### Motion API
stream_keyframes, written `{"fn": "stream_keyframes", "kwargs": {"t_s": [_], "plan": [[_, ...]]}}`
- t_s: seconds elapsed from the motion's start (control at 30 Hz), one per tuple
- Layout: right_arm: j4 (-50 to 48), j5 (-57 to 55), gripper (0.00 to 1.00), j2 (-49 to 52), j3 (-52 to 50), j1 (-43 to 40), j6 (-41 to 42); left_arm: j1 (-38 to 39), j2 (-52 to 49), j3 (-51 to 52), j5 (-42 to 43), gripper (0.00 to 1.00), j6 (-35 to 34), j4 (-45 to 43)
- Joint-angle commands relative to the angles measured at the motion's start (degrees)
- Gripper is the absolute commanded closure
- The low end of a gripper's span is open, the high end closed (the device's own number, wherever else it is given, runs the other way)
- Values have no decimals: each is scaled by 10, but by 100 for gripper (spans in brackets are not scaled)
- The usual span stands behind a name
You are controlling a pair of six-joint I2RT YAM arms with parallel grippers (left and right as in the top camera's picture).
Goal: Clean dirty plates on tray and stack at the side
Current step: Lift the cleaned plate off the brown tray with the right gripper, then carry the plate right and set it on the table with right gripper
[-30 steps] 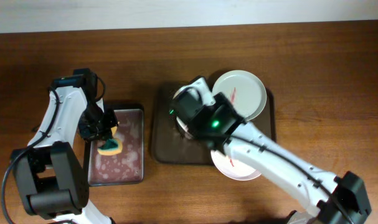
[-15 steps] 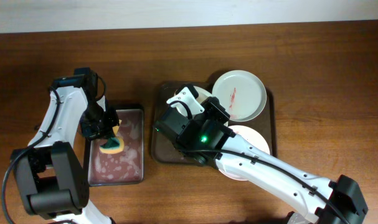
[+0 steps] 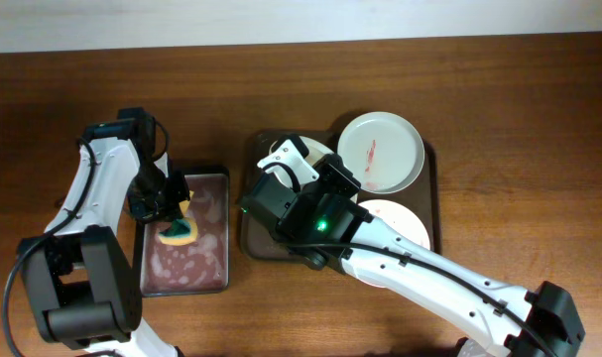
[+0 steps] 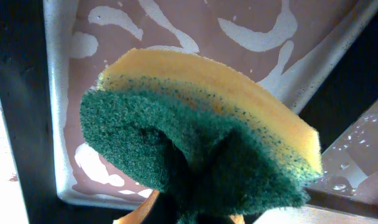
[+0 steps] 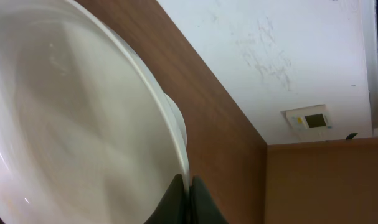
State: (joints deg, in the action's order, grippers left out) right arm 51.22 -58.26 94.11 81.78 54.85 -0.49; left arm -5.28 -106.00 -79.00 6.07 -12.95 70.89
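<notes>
My right gripper point(image 5: 190, 182) is shut on the rim of a white plate point(image 5: 70, 124) and holds it tilted, off the tray. In the overhead view this gripper point(image 3: 291, 169) is over the left part of the dark brown tray point(image 3: 261, 236), and only a sliver of its plate point(image 3: 320, 152) shows. A plate with red streaks point(image 3: 380, 151) lies at the tray's back right. Another plate point(image 3: 398, 223) lies at the front right, partly under my right arm. My left gripper point(image 3: 167, 203) is shut on a yellow-green sponge point(image 4: 201, 137), just above the metal pan.
A silver-grey metal pan point(image 3: 213, 260) with pinkish foamy water stands left of the tray; its rim also shows in the left wrist view point(image 4: 51, 124). Bare wooden table point(image 3: 499, 119) lies right of and behind the tray.
My right gripper has risen a little and turned with its plate. The left arm and sponge have barely moved.
</notes>
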Motion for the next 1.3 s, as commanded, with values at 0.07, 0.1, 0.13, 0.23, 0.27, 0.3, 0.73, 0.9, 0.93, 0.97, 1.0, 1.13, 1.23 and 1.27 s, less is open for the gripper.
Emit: {"fn": "stream_keyframes", "kwargs": {"t_s": [0.07, 0.1, 0.13, 0.23, 0.27, 0.3, 0.73, 0.9, 0.93, 0.97, 1.0, 1.13, 1.23, 1.27], "plan": [[0, -20, 96, -15, 13, 4, 0, 0, 10, 2, 10, 100, 11, 3], [0, -19, 96, -15, 13, 4, 0, 0, 10, 2, 10, 100, 11, 3], [0, -15, 96, -15, 13, 4, 0, 0, 10, 2, 10, 100, 11, 3], [1, -5, 96, -15, 13, 4, 0, 0, 10, 2, 10, 100, 11, 6], [0, -5, 96, -15, 13, 4, 1, 0, 10, 2, 10, 100, 11, 6], [0, -5, 96, -15, 13, 4, 1, 0, 10, 2, 10, 100, 11, 6], [30, 304, 96, -15, 37, -113, 135, 0, 10, 2, 10, 100, 13, 16], [64, 670, 96, -15, 59, -335, 129, 0, 10, 2, 10, 100, 13, 20], [72, 725, 96, -15, 59, -386, 128, 0, 10, 2, 10, 100, 13, 21], [80, 770, 96, -15, 59, -438, 128, 0, 10, 2, 10, 100, 13, 21], [88, 801, 96, -15, 59, -489, 128, 0, 10, 2, 10, 100, 13, 20], [123, 879, 96, -15, 59, -671, 95, 0, 10, 2, 11, 100, 20, 23], [155, 887, 96, -15, 59, -715, 34, 0, 10, 2, 10, 100, 24, 28], [159, 874, 96, -15, 59, -711, 31, 0, 10, 2, 10, 100, 26, 29]]}}
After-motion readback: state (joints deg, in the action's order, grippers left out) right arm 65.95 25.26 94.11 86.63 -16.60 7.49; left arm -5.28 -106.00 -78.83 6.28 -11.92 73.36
